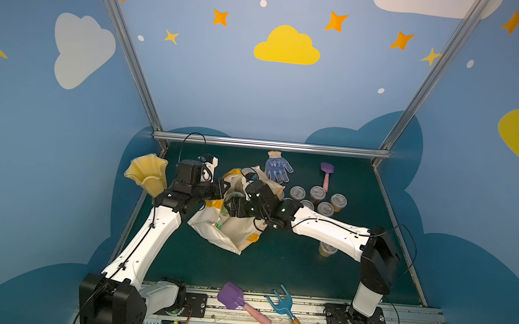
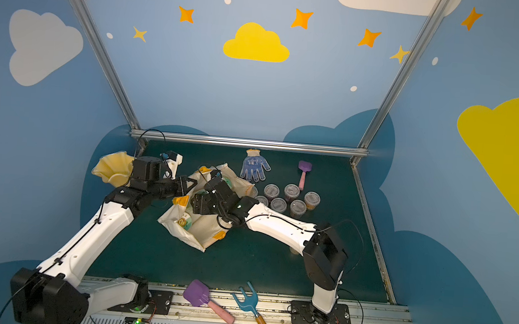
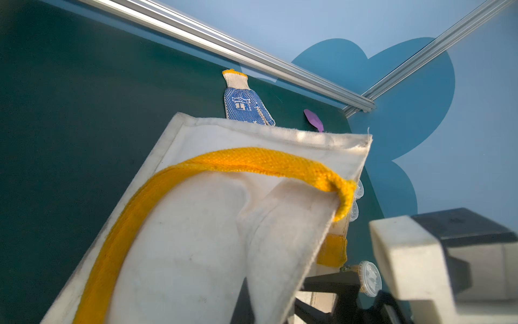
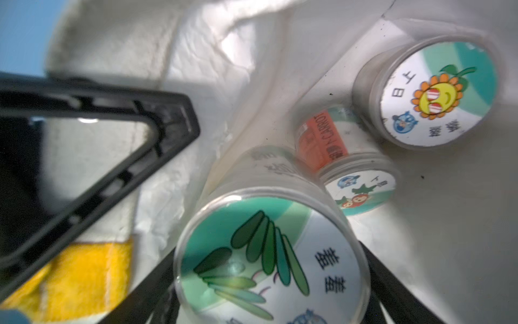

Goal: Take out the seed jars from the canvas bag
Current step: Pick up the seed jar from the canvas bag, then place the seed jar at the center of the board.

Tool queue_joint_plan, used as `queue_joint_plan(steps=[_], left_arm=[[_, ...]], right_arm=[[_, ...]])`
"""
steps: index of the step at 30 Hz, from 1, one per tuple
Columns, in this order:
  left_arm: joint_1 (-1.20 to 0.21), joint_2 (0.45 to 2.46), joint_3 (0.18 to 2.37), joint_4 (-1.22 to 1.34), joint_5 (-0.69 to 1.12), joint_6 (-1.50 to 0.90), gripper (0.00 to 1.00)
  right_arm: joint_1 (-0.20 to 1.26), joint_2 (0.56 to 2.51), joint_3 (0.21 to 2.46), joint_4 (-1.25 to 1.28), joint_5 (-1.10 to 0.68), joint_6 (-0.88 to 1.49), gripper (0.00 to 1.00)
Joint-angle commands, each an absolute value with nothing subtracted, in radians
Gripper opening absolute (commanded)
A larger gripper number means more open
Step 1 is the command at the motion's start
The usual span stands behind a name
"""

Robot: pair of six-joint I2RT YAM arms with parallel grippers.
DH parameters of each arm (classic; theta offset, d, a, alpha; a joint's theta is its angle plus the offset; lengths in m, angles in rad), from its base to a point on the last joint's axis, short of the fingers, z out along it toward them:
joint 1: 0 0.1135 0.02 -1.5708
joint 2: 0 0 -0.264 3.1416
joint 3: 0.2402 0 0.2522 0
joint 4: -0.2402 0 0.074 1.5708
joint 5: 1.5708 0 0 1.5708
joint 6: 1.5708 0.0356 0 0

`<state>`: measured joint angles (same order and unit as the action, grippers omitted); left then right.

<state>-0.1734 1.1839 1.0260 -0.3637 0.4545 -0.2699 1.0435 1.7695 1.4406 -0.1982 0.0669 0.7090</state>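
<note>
You are looking at one canvas bag (image 1: 233, 232): cream woven cloth with yellow webbing handles, slumping on the green table (image 1: 274, 274) with its mouth gaping upward. Your left gripper (image 1: 225, 187) is pinching the bag's left rim, fingers closed flat on the cloth.

Four large jars are lying inside, all clear plastic cylinders with round pictured lids. Your right gripper (image 4: 270, 286) is reaching in, fingers spread broad and pressing both sides of the leaf-lidded jar (image 4: 269, 261). That jar's long axis is running down into the bag, lid facing the mouth. The carrot jar (image 4: 361, 190) is tilting just beside it, its orange label showing. The sunflower-lidded jar (image 4: 437, 92) is sitting farther in, lid also facing out.

Right of the bag, at least six small cups (image 2: 291, 191) are standing upright in a tight cluster, holding purple or brown seeds. A lone cup (image 1: 327, 249) is standing apart beneath your right forearm.
</note>
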Motion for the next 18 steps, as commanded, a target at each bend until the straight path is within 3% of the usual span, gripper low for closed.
queue_joint_plan(steps=[1, 18], left_arm=[[-0.176, 1.173, 1.058, -0.369, 0.457, -0.247, 0.05], [-0.176, 1.179, 1.048, -0.367, 0.452, -0.245, 0.05]], right_arm=[[1.023, 1.672, 1.415, -0.216, 0.054, 0.692, 0.72], [0.929, 1.232, 1.17, -0.479, -0.015, 0.441, 0.72]])
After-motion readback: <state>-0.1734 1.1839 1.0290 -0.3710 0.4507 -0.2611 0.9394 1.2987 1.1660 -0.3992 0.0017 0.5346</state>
